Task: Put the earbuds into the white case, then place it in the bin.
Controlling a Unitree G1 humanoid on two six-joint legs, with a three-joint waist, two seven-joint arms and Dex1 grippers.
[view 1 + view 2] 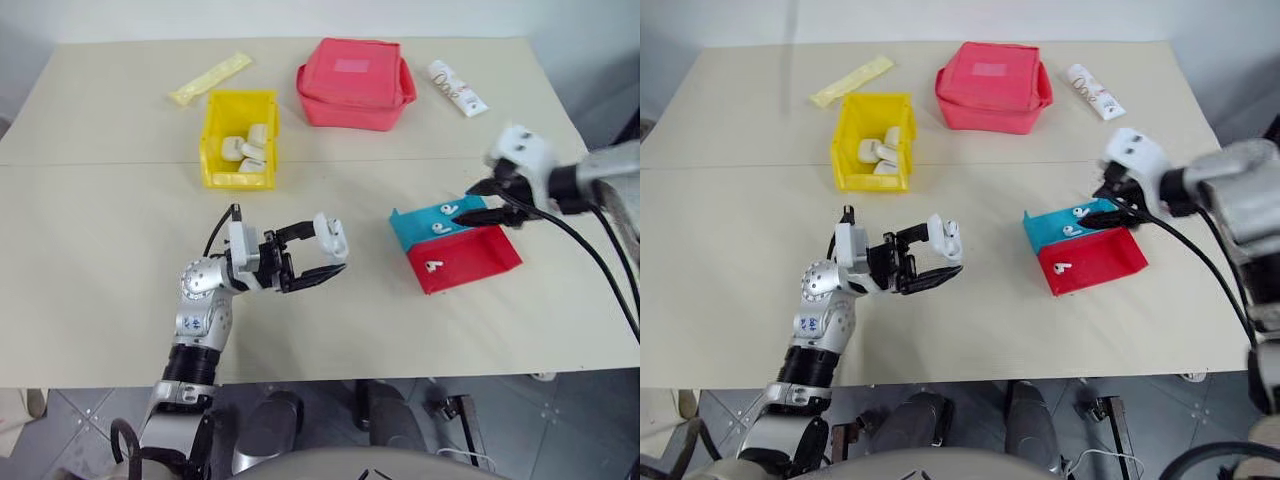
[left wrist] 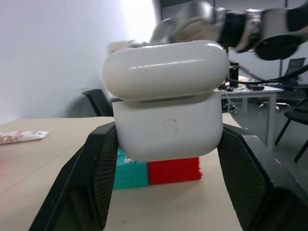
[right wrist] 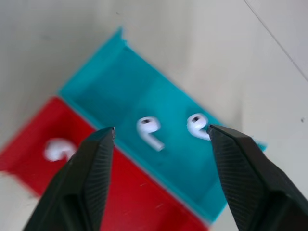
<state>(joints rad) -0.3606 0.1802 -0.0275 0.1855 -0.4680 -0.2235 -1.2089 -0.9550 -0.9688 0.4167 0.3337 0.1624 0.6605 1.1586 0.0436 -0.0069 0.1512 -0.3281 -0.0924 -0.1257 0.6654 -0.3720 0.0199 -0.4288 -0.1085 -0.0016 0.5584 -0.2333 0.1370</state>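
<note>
Now the left gripper [image 1: 322, 253] hangs over the near-left part of the tabletop [image 1: 100, 250], its fingers [image 2: 91, 178] clamped on the white case [image 2: 166, 108], whose lid stands wide open. Over by the right edge, the right gripper [image 3: 161, 132] hovers just above the blue tray [image 1: 425, 225] with its fingers [image 3: 91, 173] apart. Two earbuds [image 3: 148, 129] lie in the blue tray, one between the fingertips and one just beside the tip of one finger. A third earbud [image 1: 432, 266] lies in the red tray [image 1: 480, 258], which touches the blue one on its near side. The bin [image 1: 215, 145] sits toward the far edge, left of centre, with several white cases inside. A red pouch [image 1: 352, 82] sits to the right of the bin, a white tube [image 1: 457, 88] lies toward the far-right corner, and a yellow packet [image 1: 210, 78] lies toward the far-left
</note>
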